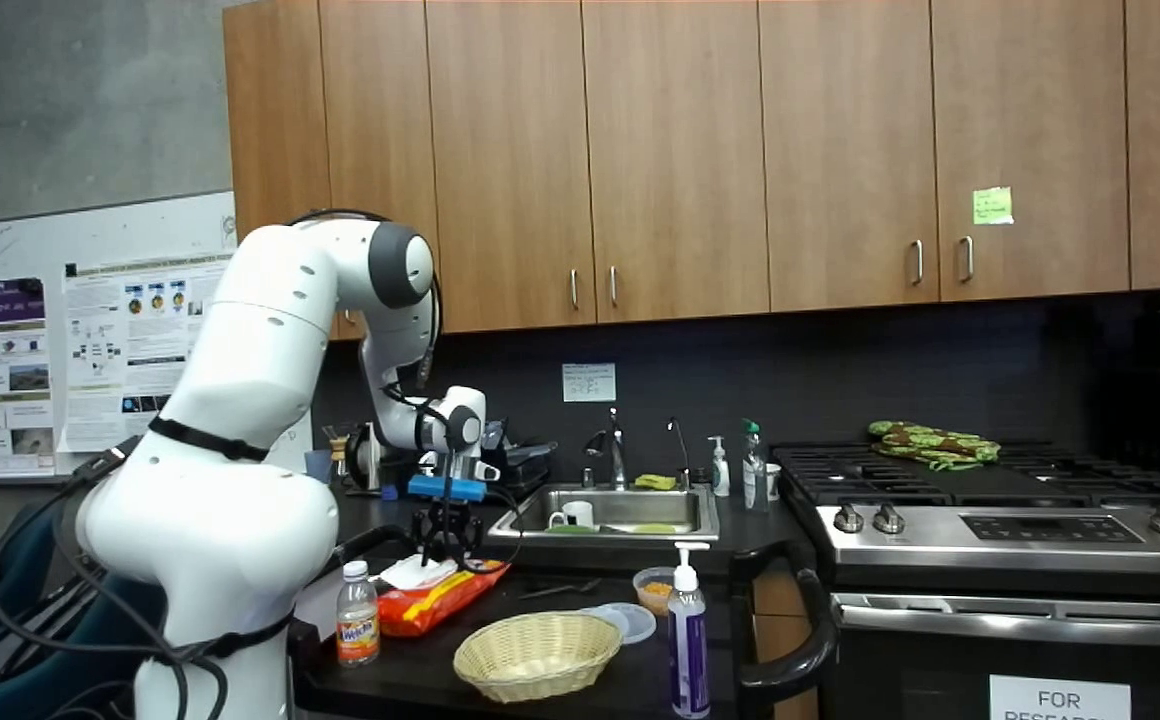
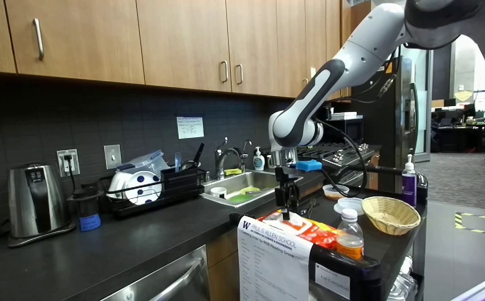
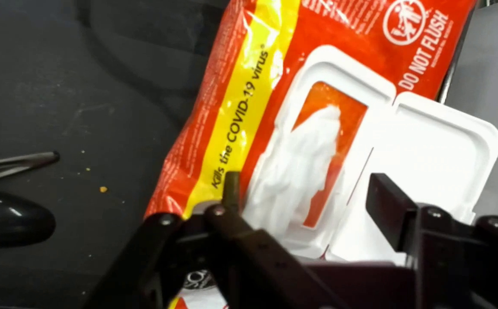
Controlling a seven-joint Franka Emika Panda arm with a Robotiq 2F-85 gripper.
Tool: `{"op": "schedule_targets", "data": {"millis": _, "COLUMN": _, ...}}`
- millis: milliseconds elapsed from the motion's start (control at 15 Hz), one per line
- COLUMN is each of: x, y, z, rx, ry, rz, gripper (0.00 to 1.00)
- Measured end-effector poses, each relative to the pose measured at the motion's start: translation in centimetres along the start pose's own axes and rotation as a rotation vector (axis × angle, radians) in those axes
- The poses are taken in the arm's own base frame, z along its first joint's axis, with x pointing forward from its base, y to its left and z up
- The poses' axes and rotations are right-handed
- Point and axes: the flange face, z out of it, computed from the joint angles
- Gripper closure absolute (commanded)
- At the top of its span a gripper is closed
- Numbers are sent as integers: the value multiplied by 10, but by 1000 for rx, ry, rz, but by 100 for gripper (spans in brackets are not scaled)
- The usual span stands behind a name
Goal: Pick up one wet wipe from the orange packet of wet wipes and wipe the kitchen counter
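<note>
The orange packet of wet wipes (image 3: 281, 88) lies flat on a black cart top beside the counter. It also shows in both exterior views (image 1: 435, 605) (image 2: 324, 236). In the wrist view its white lid (image 3: 433, 159) is flipped open, and a crumpled white wipe (image 3: 305, 159) sticks up out of the opening. My gripper (image 3: 309, 189) is open and empty, pointing down over the packet, one finger on each side of the wipe. It shows in both exterior views (image 1: 447, 545) (image 2: 286, 205). I cannot tell whether the fingertips touch the packet. The dark kitchen counter (image 2: 154, 234) runs along the wall.
A juice bottle (image 1: 358, 620) stands close beside the packet. A wicker basket (image 1: 537, 665), a pump bottle (image 1: 688, 640), a small tub (image 1: 654, 590) and a lid (image 1: 632, 622) share the cart. A steel sink (image 2: 220, 200) and a dish rack (image 2: 119, 209) are on the counter.
</note>
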Motion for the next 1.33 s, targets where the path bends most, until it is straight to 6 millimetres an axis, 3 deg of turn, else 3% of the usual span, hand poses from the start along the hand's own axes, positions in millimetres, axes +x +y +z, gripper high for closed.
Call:
{"op": "schedule_targets", "data": {"millis": 333, "x": 5, "y": 6, "z": 1, "rx": -12, "ry": 0, "rz": -1, "gripper": 94}}
{"op": "schedule_targets", "data": {"millis": 467, "x": 7, "y": 7, "z": -3, "rx": -14, "ry": 6, "rz": 1, "gripper": 100}}
{"op": "schedule_targets", "data": {"millis": 1267, "x": -6, "y": -4, "z": -52, "rx": -20, "ry": -47, "rz": -9, "gripper": 98}}
{"op": "schedule_targets", "data": {"millis": 1333, "x": -7, "y": -5, "z": -54, "rx": -20, "ry": -54, "rz": -9, "gripper": 68}}
